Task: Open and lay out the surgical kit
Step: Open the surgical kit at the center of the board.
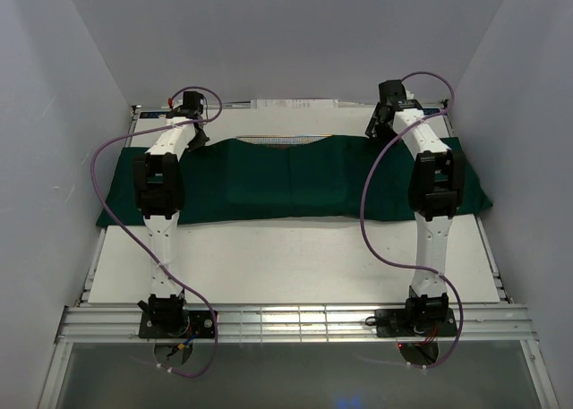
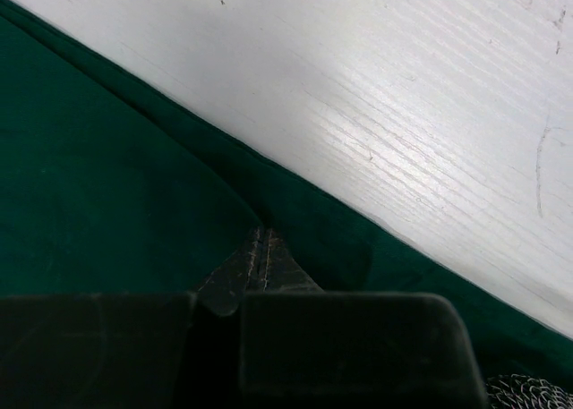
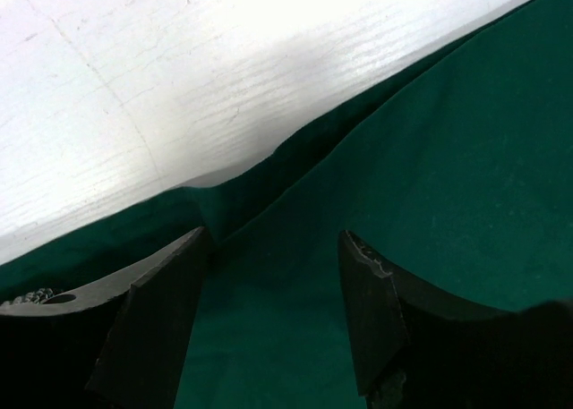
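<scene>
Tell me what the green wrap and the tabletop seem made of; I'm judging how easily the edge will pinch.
The green wrap: woven cloth, matte; it creases softly and shows no shine. The tabletop: probably white-painted or laminated wood, faint sheen; grain lines and scratches show.

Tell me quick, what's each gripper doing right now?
Left gripper: closed, pinching the green cloth near its edge.
Right gripper: open over a cloth fold, not gripping.

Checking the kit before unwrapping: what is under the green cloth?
Only a strip of wire-mesh tray shows past the far edge of the green cloth. The rest of it, and anything inside, is covered.
</scene>
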Tool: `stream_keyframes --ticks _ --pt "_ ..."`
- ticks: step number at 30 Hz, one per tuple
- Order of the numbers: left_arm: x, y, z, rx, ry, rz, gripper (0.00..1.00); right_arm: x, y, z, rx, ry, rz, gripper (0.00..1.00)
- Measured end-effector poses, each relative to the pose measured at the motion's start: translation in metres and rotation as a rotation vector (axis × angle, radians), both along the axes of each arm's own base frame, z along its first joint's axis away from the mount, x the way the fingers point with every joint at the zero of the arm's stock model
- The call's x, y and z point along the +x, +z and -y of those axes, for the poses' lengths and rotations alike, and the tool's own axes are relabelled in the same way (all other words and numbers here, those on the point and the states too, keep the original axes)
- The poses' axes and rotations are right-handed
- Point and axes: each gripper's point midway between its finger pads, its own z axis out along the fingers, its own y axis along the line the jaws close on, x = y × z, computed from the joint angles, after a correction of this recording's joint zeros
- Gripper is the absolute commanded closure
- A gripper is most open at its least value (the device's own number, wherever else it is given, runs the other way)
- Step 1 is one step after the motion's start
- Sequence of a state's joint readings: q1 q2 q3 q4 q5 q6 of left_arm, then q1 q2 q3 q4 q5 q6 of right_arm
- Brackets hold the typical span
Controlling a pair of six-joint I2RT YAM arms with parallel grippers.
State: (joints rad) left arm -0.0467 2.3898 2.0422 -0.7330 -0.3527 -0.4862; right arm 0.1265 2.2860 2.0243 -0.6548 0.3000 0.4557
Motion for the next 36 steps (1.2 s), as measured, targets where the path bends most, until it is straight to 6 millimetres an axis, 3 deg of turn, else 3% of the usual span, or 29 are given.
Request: stream_keyframes --ticks 8,17,36 --pt "-0.001 -0.001 0.000 0.000 0.000 -0.003 1.00 -0.015 -0.017 -0.003 0.019 0.011 -0.056 0.41" --pt "-0.002 -0.002 0.000 0.000 0.000 -0.006 1.00 -0.019 -0.023 -0.002 0.029 -0.001 -0.074 0.40" --pt "-0.004 -0.006 -0.003 -0.001 0.005 -0.015 1.00 -0.014 -0.042 0.031 0.047 -0.081 -0.091 0.43"
